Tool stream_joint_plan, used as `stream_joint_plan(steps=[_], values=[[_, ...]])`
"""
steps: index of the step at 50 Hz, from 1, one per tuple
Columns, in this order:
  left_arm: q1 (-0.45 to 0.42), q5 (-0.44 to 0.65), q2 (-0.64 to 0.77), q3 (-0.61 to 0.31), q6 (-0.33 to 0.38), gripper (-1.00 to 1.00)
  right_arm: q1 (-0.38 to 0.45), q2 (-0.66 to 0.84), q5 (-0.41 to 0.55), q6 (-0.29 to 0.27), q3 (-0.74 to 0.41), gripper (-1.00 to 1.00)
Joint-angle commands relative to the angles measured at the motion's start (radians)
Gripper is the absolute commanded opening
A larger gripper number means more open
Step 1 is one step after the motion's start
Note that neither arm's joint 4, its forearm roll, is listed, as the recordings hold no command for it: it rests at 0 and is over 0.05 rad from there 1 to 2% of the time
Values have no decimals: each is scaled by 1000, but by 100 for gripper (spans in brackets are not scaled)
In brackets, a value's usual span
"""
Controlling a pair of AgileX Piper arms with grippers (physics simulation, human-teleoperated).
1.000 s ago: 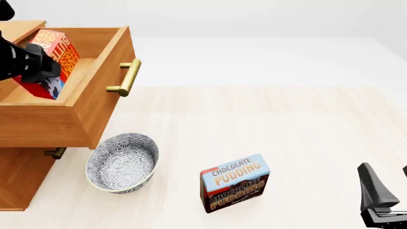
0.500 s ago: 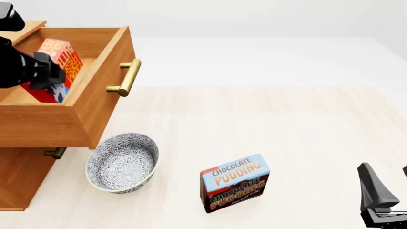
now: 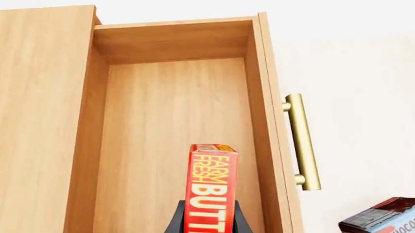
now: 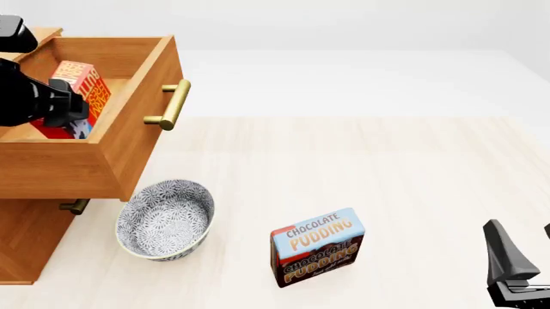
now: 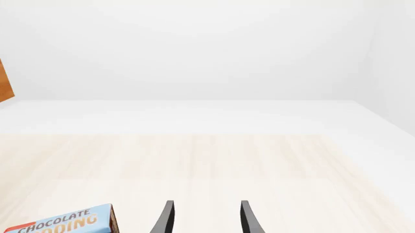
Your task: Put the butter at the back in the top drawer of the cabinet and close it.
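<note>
Currently the left gripper [image 3: 206,221] is clamped on the butter [image 3: 210,187], one finger on each broad face, box upright on its narrow edge. Both sit inside the top drawer [image 4: 129,138], which stands pulled out from the cabinet [image 4: 26,238]. Bare drawer floor stretches ahead of the fingers to the end wall; brass handle [image 3: 302,141] off to the side. Front view: arm covers the box's lower left.

Right gripper [image 5: 205,218] hangs over the table [image 4: 413,187], fingers apart, nothing between. Chocolate Pudding box [image 4: 317,246] beside it; patterned bowl [image 4: 164,219] below the drawer.
</note>
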Motion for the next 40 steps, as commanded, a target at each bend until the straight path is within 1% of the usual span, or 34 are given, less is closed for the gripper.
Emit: stream_joint_plan(steps=[1,9,17,18,25,33,40], values=[[6,-16,-4,-1,11,-100,0,0,0,0,0,100],[7,-18,-6,2,12,-100,0,0,0,0,0,100],[1,-14,-6,-20,3,-100,0,0,0,0,0,100],[7,-9,-15,-30,9,100,0,0,0,0,0,100],[-6,0,-10,-52,-3,100,0,0,0,0,0,100],[-8,1,-17,-56,2,100,0,0,0,0,0,100],[-32,21,-29,-96,-11,100,0,0,0,0,0,100]])
